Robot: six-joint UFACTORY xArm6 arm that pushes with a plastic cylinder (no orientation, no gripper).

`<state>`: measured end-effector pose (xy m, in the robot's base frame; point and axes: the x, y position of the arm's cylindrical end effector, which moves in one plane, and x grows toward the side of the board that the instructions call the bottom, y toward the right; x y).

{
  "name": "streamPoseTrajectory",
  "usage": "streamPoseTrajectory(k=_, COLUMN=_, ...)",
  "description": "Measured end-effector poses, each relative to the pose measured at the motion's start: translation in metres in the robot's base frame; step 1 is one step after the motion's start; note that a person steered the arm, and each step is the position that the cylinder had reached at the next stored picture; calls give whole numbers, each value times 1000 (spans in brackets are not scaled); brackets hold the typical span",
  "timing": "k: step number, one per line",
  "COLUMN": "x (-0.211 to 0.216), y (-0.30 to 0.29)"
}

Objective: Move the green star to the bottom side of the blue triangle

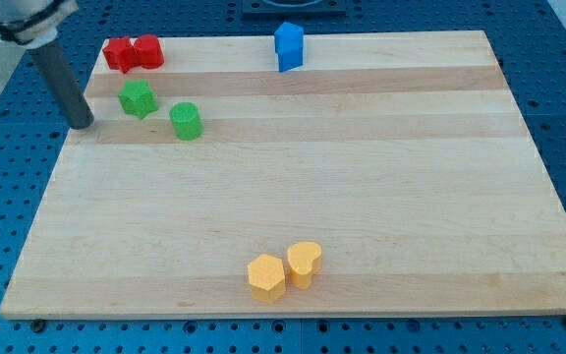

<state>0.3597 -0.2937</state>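
Observation:
The green star (138, 98) lies near the board's upper left. The blue block (289, 46), the triangle of the task though its shape is hard to make out, stands at the top edge, right of the star. My tip (84, 125) rests on the board to the left of the green star and slightly lower, a short gap away, not touching it. The dark rod rises from the tip toward the view's upper left corner.
A green cylinder-like block (186, 121) sits just right of and below the star. Two red blocks (133, 52) touch each other above the star. A yellow hexagon (266, 277) and a yellow heart (305, 263) lie near the bottom edge. The wooden board (362, 177) lies on a blue perforated table.

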Motion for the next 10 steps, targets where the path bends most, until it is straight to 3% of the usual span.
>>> streamPoseTrajectory(k=1, x=-31, y=30)
streamPoseTrajectory(k=3, x=-34, y=165)
streamPoseTrajectory(k=5, x=-19, y=114)
streamPoseTrajectory(k=7, x=-4, y=186)
streamPoseTrajectory(k=8, x=-19, y=231)
streamPoseTrajectory(k=10, x=-44, y=256)
